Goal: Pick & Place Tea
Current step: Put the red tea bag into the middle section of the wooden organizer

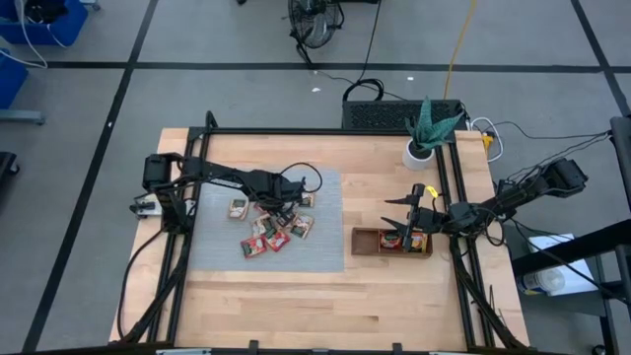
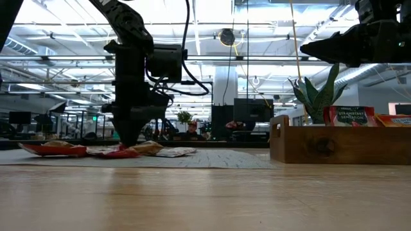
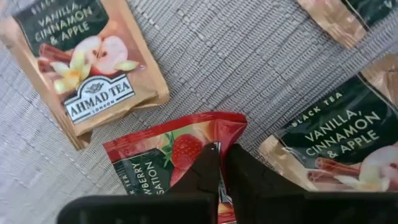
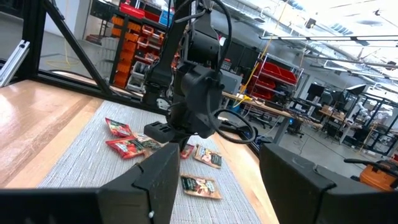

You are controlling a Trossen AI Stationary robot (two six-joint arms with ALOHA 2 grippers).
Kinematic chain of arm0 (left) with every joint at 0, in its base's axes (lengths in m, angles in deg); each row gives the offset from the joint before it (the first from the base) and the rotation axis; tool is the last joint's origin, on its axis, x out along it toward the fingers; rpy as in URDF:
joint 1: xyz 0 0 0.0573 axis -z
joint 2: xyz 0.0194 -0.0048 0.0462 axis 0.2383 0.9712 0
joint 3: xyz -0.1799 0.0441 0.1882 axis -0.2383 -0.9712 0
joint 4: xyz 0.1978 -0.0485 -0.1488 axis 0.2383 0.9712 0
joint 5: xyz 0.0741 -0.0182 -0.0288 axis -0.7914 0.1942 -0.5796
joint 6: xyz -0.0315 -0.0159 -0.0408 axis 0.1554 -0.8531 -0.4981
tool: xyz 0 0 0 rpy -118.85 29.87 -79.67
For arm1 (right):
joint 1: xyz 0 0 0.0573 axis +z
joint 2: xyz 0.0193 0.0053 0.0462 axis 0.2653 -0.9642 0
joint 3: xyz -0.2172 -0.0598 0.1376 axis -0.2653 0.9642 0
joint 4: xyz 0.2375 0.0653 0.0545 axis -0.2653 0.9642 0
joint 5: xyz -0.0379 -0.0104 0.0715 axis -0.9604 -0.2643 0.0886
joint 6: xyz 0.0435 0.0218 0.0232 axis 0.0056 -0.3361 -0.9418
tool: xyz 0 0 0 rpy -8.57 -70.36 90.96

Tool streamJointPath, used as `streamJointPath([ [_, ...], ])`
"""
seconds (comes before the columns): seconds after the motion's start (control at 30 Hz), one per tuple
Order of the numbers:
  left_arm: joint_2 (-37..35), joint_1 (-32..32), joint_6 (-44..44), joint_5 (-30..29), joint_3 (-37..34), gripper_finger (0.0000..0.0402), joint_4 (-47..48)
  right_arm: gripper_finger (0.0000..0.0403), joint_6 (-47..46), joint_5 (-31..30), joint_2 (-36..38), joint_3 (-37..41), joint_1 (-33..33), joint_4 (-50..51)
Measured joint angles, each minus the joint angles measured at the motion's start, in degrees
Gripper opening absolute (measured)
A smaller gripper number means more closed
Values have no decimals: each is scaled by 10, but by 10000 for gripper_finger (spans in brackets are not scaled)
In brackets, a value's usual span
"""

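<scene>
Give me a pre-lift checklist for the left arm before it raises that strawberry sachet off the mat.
1. Left gripper shut on the red strawberry sachet: ok, the fingers are pinched together on its edge.
2. Only one sachet in the pinch: ok as far as the left wrist view shows; the vanilla sachets lie apart from the fingers.
3. Firmness of the grip: cannot tell; only the sachet's edge is between the fingers.
4. Grey mat flat under the pile: ok.
5. Wooden tray has room: ok, its end compartment away from the right arm looks free in the high view.
6. Right gripper out of the way: not ok, it hangs open over the tray.
</scene>
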Motion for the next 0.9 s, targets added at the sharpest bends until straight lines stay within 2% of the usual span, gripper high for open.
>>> streamJointPath([
  [0.07, -6, 13, 16, -32, 17, 13, 33, 203, 0, 0, 0, 0, 0, 0],
  [0.2, -20, 59, 70, -147, 77, 12, 127, 203, 0, 0, 0, 0, 0, -1],
  [0.3, -18, 105, 155, -231, 121, 12, 150, 203, -4, 0, 0, 0, 0, -11],
  [0.4, -16, 150, 324, -301, 130, 12, 81, 203, -40, 1, -1, 0, -20, -19],
  [0.5, -14, 178, 496, -334, 127, 12, -18, 203, -105, 5, -18, -6, -61, -14],
  [0.57, -7, 185, 590, -356, 123, 12, -85, 203, -152, 50, -35, -9, -94, -14],
  [0.7, 11, 188, 732, -380, 122, 14, -193, 203, -243, 163, -97, -29, -157, -13],
  [0.9, 59, 188, 937, -392, 122, 11, -335, 203, -286, 182, -224, -73, -202, -37],
])
